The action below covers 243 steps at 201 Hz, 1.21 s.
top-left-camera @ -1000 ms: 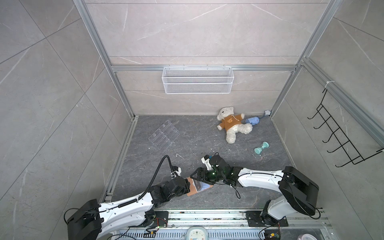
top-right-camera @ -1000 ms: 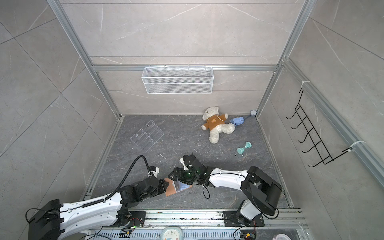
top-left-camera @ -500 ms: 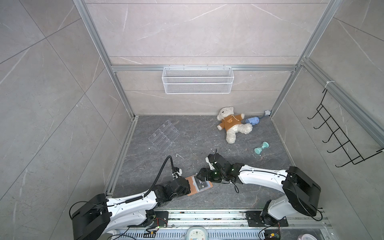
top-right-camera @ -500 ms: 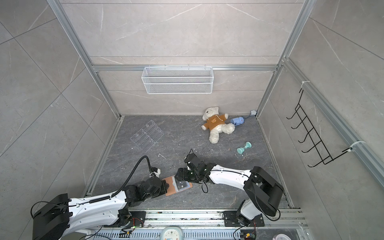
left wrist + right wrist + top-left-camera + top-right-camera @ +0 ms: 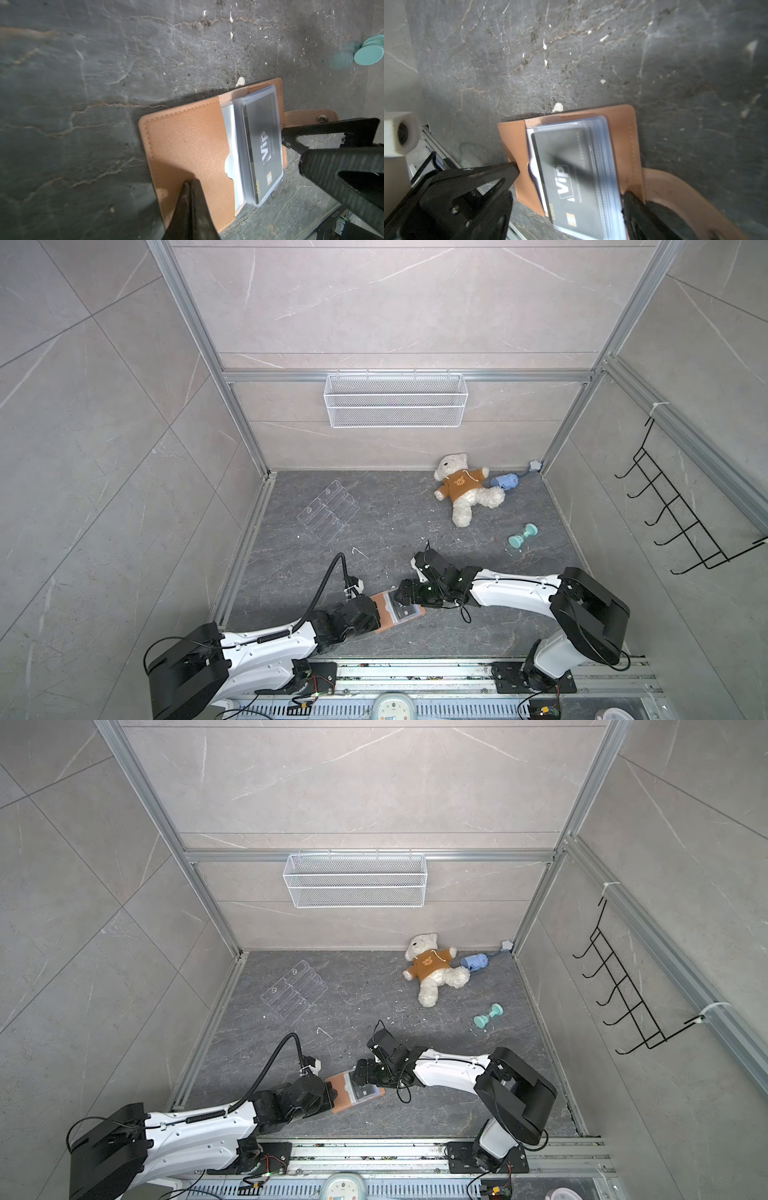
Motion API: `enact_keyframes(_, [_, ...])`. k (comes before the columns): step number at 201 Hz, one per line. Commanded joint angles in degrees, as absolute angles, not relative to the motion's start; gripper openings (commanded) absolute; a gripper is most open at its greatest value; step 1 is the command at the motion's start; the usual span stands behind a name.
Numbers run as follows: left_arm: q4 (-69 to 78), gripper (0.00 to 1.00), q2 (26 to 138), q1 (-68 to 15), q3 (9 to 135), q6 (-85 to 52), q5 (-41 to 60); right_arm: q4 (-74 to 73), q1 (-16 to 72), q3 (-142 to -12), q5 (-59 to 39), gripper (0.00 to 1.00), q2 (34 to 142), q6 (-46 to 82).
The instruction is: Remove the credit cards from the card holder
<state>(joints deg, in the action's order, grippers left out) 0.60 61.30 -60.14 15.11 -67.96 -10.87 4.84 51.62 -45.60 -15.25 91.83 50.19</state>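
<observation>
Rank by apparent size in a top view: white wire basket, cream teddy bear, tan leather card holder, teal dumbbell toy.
1. white wire basket
2. cream teddy bear
3. tan leather card holder, partly hidden
4. teal dumbbell toy

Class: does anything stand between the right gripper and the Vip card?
Yes. The credit card lies inside a pale plastic sleeve of the open card holder; the sleeve covers its face. The open right gripper is at the sleeve's strap-side edge; nothing else intervenes.

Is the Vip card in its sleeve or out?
In. The card lies inside the clear sleeve of the open holder; sleeve edges show beyond it in both wrist views.
</observation>
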Motion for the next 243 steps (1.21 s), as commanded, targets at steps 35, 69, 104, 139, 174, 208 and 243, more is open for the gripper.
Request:
enact_keyframes(35, [-1.60,0.00,66.75,-63.09,14.67,-70.41,-10.11,-4.63,52.07,-43.16,-22.32,0.84,94.13,55.17])
enact_keyframes(69, [-2.42,0.00,65.65,-64.68,13.41,-71.96,-11.32,-7.61,51.86,-43.07,-24.36,0.85,93.52,56.10])
enact_keyframes(104, [-3.82,0.00,63.09,-64.69,13.44,-71.59,-12.19,-17.19,51.41,-42.79,-29.10,0.84,96.51,60.43])
enact_keyframes(139, [-5.45,0.00,59.11,-64.69,13.45,-71.09,-13.55,-24.49,51.67,-43.02,-30.90,0.83,96.51,65.18])
enact_keyframes(174, [-7.49,0.00,54.51,-64.69,14.69,-69.51,-15.70,-23.16,53.79,-46.75,-31.16,0.83,97.81,65.42])
enact_keyframes(208, [-10.17,0.00,51.71,-64.58,15.76,-68.85,-17.15,-23.70,56.03,-48.75,-30.46,0.83,100.70,66.56])
enact_keyframes(243, [-16.00,0.00,43.87,-64.69,16.36,-68.95,-19.09,-21.28,57.57,-49.84,-28.67,0.83,101.60,65.74])
